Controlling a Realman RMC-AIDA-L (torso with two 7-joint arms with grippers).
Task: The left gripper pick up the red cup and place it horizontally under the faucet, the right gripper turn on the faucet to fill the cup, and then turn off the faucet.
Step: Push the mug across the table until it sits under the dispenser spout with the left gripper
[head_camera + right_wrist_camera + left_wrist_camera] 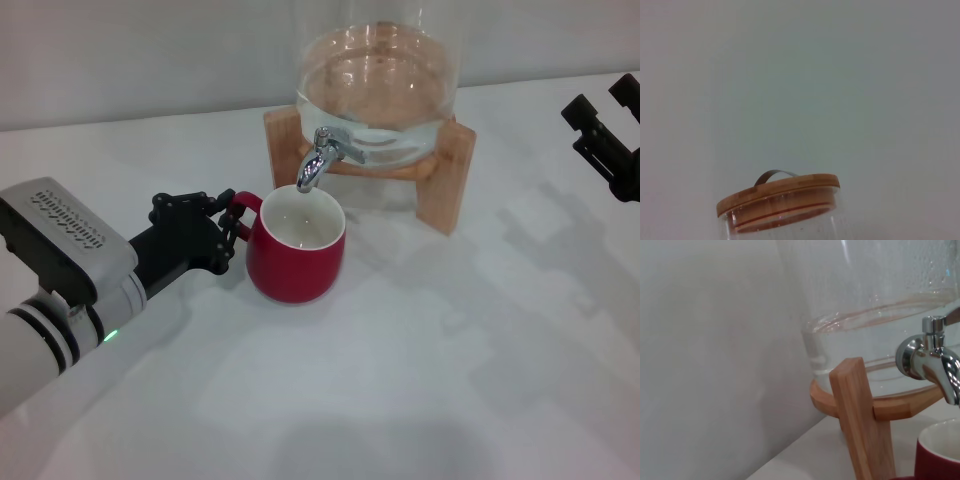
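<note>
The red cup (297, 251) stands upright on the white table, its white inside showing, directly below the spout of the chrome faucet (320, 158). My left gripper (232, 222) is at the cup's left side with its black fingers closed around the small red handle. In the left wrist view the faucet (932, 362) sticks out of the glass jar and the cup's rim (940, 452) shows in the corner. My right gripper (608, 130) hangs at the far right edge, well away from the faucet, its jaws apart and holding nothing.
The glass dispenser jar (378, 80) holds water and rests on a wooden stand (440, 195) behind the cup. Its wooden lid (778, 194) with a metal handle shows in the right wrist view. White table surface (420, 360) spreads in front and to the right.
</note>
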